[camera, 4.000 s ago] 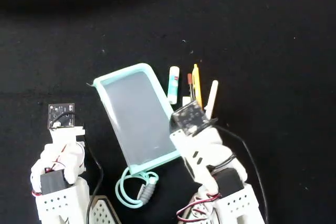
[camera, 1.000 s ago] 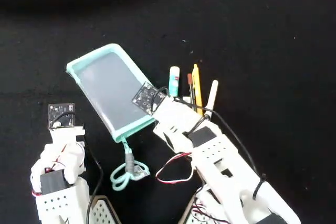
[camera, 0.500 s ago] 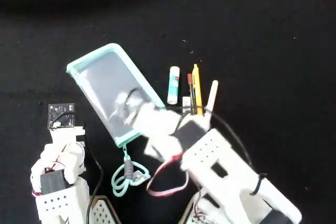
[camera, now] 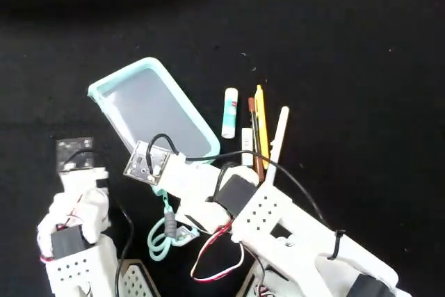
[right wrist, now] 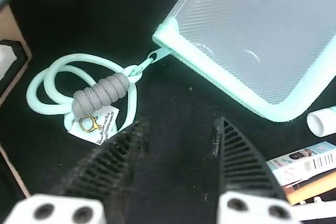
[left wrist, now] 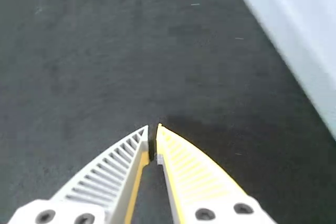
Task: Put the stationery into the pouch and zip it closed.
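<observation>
Mint pouch lies just beyond the right gripper.

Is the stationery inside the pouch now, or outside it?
Outside. The glue stick and pens lie on the table beside the pouch.

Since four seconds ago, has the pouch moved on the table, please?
Yes. The pouch has slid up and left in the high view, away from the glue stick, which stayed put.
</observation>
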